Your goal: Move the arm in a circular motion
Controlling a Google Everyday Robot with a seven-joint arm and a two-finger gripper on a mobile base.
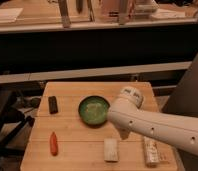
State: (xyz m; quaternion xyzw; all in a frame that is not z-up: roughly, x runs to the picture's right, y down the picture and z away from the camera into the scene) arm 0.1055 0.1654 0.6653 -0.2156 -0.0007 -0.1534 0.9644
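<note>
We see the arm coming in from four o'clock across the wooden table. Its rounded end hangs just at three o'clock of the green bowl and covers that edge of the rim. We cannot clearly make out the gripper, so we cannot tell just where it is or its state.

From the bowl, a black bar lies at nine o'clock, an orange stick at seven, a white block at five, and a packet farther out, partly under the arm.

We judge a good circle needs steady height above the bowl, an even pace, and a loop that closes where it began.
</note>
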